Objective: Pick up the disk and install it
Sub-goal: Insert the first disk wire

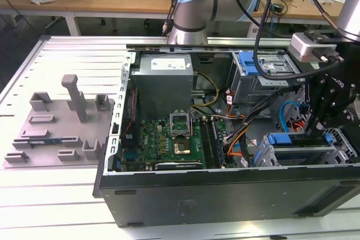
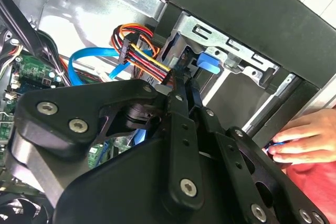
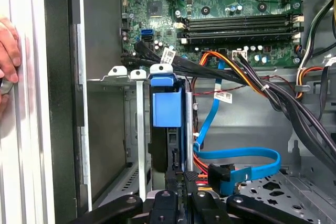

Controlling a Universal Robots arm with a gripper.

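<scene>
The gripper (image 3: 181, 190) is closed narrow on the disk (image 3: 167, 109). The disk stands edge-up in the computer case's (image 1: 225, 189) drive cage (image 3: 137, 129).

The pincer (image 3: 181, 182) hides the disk's (image 3: 167, 103) lower end; a hand (image 2: 307, 140) is cut off.

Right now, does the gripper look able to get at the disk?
Likely yes. The gripper is at the end of the disk, which stands on edge in the metal bay; the blue cable runs beside, not between them.
</scene>
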